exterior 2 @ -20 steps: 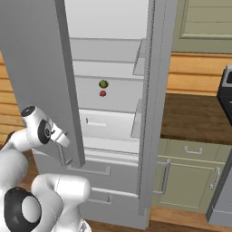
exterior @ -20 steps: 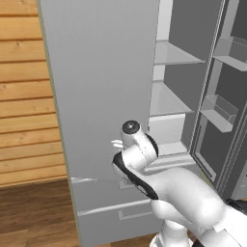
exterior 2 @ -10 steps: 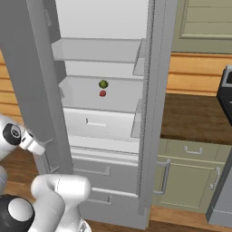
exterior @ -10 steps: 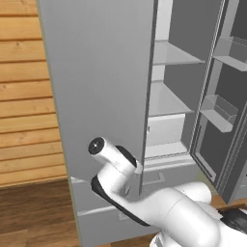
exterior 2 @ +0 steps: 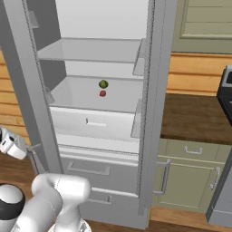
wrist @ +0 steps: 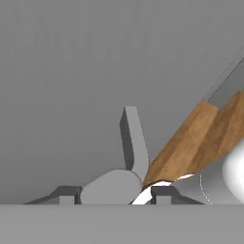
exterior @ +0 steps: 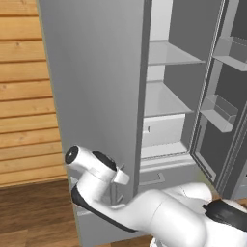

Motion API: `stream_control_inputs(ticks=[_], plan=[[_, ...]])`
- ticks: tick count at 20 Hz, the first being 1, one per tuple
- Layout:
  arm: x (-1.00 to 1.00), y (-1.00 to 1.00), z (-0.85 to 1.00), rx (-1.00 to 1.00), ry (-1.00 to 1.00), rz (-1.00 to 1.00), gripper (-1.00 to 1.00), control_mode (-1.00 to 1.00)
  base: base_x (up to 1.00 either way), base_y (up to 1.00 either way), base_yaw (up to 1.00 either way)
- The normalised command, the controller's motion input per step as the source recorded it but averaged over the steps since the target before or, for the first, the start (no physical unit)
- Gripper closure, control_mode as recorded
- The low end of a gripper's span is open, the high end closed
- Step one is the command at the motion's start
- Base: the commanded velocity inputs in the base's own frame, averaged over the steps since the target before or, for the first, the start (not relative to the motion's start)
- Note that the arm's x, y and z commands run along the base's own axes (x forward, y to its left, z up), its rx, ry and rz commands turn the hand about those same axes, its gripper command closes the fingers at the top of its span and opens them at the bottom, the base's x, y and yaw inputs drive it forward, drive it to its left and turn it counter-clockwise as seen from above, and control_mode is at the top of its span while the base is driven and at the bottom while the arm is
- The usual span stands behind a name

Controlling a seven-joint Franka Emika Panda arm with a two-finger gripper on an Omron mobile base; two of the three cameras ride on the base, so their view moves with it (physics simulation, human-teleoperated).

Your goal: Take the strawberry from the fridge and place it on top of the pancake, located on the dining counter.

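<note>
The fridge [exterior 2: 154, 113] stands with both doors swung out. On its middle shelf lies the strawberry [exterior 2: 103, 93], a tiny red berry, with a small green round thing [exterior 2: 103, 84] just behind it. My gripper [exterior: 118, 177] is low at the outer face of the left door [exterior: 96, 96], open around that door's slim bar handle [wrist: 134, 143]. Its fingertips [wrist: 162, 192] straddle the handle's foot. At the left edge of the right base view, the gripper [exterior 2: 17, 147] is at the handle [exterior 2: 34, 153]. The pancake and the dining counter are out of view.
The right door [exterior: 226, 111] with its bins hangs open at the right. Two lower drawers [exterior 2: 90, 172] sit under the shelves. Right of the fridge are sage-green cabinets [exterior 2: 190, 176] under a brown top and a stove edge [exterior 2: 225, 90]. A wooden wall [exterior: 24, 96] is on the left.
The left fridge door has swung further open, to the left, drawn by my gripper on its handle. More of the shelves now show.
</note>
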Motion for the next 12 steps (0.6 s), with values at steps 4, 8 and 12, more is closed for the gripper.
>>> stream_control_inputs(ticks=[4,8,12], plan=[[-0.06,0.43,0.08,-0.1,-0.06,0.0,-1.0,-1.0,0.0,0.0,0.0],[-0.29,0.24,0.18,-0.06,-0.12,0.02,-1.0,-1.0,0.0,0.0,0.0],[-0.27,0.07,0.5,-0.01,-0.14,0.04,-1.0,-1.0,0.0,0.0,0.0]])
